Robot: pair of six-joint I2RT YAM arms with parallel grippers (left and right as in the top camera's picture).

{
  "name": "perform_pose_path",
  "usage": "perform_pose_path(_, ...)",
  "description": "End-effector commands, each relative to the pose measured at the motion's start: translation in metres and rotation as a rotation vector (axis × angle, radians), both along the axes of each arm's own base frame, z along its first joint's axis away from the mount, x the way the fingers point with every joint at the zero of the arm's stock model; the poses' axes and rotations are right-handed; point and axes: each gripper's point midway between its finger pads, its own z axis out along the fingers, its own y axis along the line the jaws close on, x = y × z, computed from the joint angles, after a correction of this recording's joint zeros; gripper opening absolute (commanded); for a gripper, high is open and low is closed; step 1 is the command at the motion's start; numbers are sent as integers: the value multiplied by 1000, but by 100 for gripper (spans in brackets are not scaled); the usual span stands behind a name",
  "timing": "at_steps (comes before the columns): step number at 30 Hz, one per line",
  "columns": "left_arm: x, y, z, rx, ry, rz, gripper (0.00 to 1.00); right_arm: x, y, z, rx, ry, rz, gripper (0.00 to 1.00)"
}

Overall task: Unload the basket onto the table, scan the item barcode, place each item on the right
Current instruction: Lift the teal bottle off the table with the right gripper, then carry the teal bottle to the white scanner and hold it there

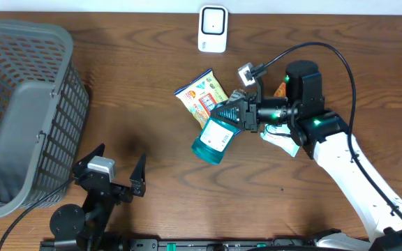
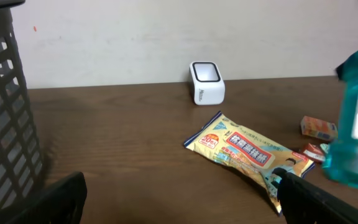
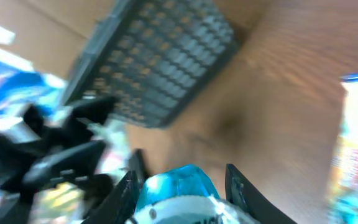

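The right end effector point(image 1: 227, 118) is clamped on a teal bottle point(image 1: 213, 141), its two dark fingers point(image 3: 124, 190) pressing against the bottle's upper part from either side. The bottle is translucent blue-green plastic with rounded shoulders and a white label bearing dark print that is too small to read. In the overhead view the label faces up towards the camera. The bottle is tilted, its gripped end pointing towards the arm and its base towards the near edge of the surface point(image 1: 152, 63). It is held up over the middle of the surface, and its base is clear of the wood.

Just beside the bottle's gripped end lies a flat yellow snack packet point(image 1: 201, 96) with a blue border. A white scanner point(image 1: 213, 29) stands at the far edge, well apart from the bottle and facing the packet. A small orange box point(image 1: 279, 89) lies next to the right arm, and a white and teal item point(image 1: 282, 141) lies partly under it.

The left end effector point(image 1: 123, 153) is spread wide and holds nothing, near the front edge, beside a grey mesh basket point(image 1: 19, 104) on the left. The right wrist view is heavily blurred.
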Motion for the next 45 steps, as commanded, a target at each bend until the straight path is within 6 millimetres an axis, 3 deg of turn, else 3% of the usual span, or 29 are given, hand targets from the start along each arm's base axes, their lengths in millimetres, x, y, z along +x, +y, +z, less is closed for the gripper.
perform_pose_path(1,0,0,3,14,-10,0,98,38,-23,-19,-211,-133,-222,1)
perform_pose_path(5,0,0,3,14,-10,0,98,59,-48,-40,-382,-146,-401,1)
perform_pose_path(13,0,0,3,14,-10,0,98,69,-61,-47,-535,-245,-470,10)
perform_pose_path(17,0,0,3,14,-10,0,98,82,-77,-41,-658,-310,-600,10)
perform_pose_path(22,0,0,3,14,-10,0,98,103,-79,-24,-791,-406,-668,9)
perform_pose_path(27,0,0,3,14,-10,0,98,142,-77,-20,-959,-441,-703,10)
perform_pose_path(32,0,0,3,14,-10,0,98,195,-72,-21,-1135,-487,-762,11)
perform_pose_path(39,0,0,3,14,-10,0,98,259,-52,-30,-1340,-621,-816,13)
perform_pose_path(45,0,0,3,14,-10,0,98,303,-33,-20,-1494,-814,-918,15)
